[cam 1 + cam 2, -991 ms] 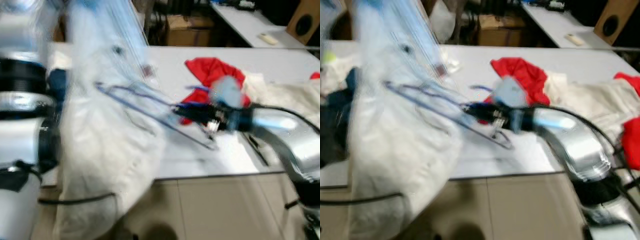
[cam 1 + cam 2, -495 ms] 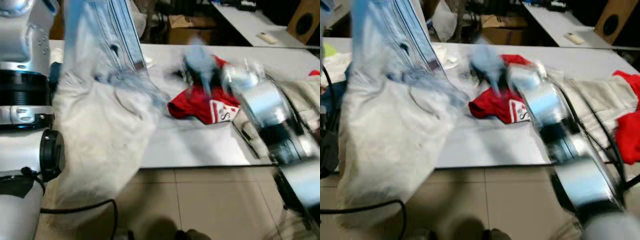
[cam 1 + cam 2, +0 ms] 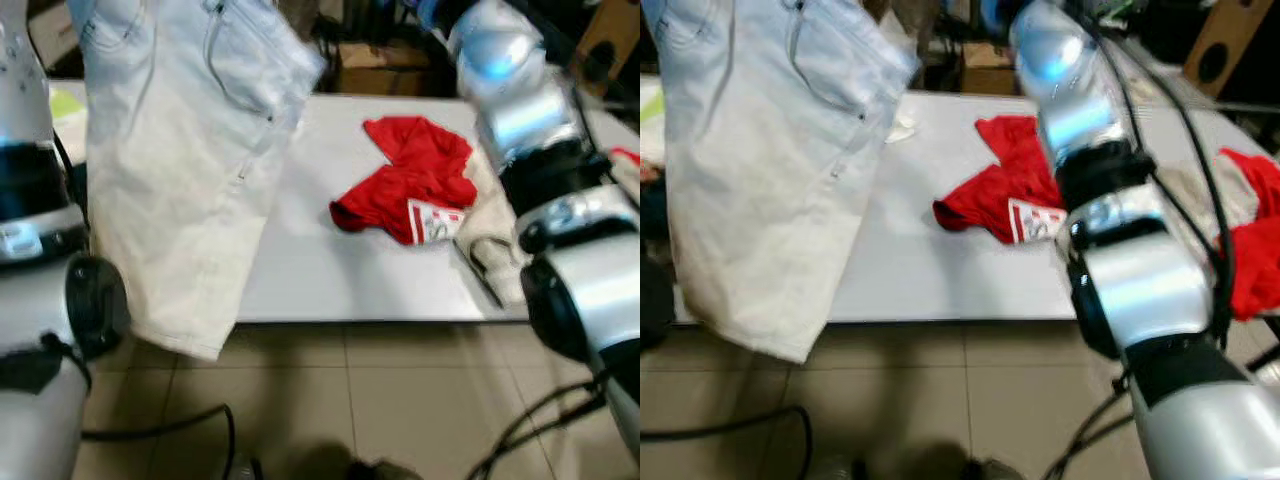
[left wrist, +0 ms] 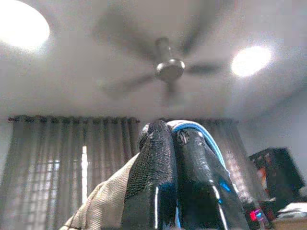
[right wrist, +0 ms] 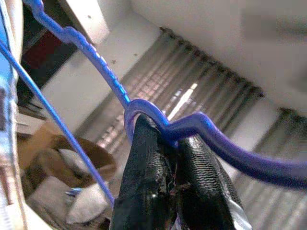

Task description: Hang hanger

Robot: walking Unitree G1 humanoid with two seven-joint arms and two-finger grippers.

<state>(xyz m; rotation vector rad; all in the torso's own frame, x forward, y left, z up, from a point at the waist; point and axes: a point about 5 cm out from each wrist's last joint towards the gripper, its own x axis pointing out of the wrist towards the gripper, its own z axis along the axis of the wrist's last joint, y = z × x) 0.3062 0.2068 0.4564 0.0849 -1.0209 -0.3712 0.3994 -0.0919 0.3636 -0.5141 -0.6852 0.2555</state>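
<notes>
A pair of pale denim shorts [image 3: 190, 170] hangs at the left, over the table's left end, and runs up out of the top of the eye views. In the left wrist view my left gripper [image 4: 170, 132] points at the ceiling, shut on a fold of pale cloth [image 4: 103, 206] with a blue edge. My right arm [image 3: 510, 100] is raised high at the right. In the right wrist view its gripper [image 5: 165, 136] is shut on the blue plastic hanger [image 5: 201, 123] where the hook meets the bar.
The white table [image 3: 300, 270] bears a crumpled red garment [image 3: 410, 180] and a cream garment [image 3: 490, 240] at its right. A cardboard box [image 3: 375, 70] stands behind it. A black cable [image 3: 160, 430] lies on the tiled floor. A ceiling fan [image 4: 168, 67] hangs overhead.
My right arm has swung up from low over the table to high at the right, taking the hanger with it. The shorts have risen and now hang straight.
</notes>
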